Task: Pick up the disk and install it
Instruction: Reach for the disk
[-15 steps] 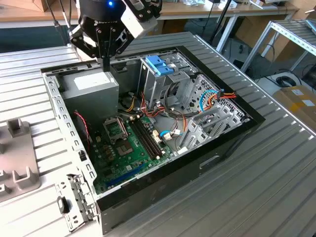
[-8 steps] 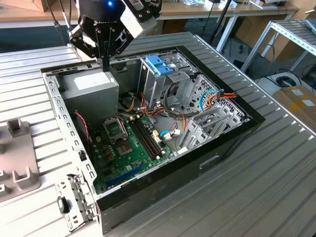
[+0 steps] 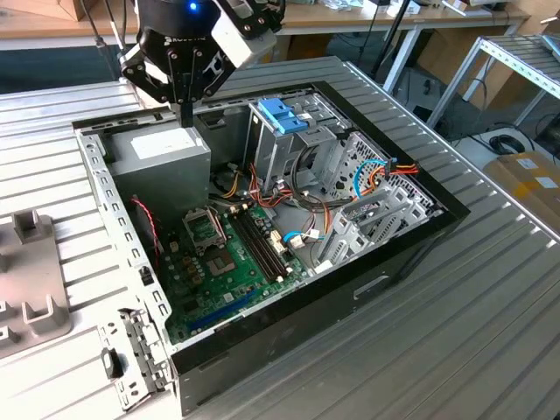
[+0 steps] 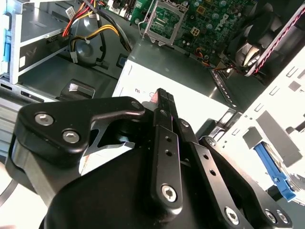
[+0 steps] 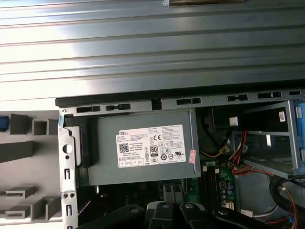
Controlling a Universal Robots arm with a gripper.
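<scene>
Hovering with its fingers pressed together and nothing between them, our gripper hangs just above the grey power supply. It is over the supply's white label, inside the open computer case. Beside the supply we see the green motherboard. Past that stands the metal drive cage, with a blue plastic caddy at its top and coloured cables beside it. We cannot tell whether that caddy carries a drive, so we cannot say for sure where the disk is. Outside the case, on the ridged metal worktop, sits a grey slotted fixture. In the first wrist view, a sliver of light blue shows at the fixture's edge.
</scene>
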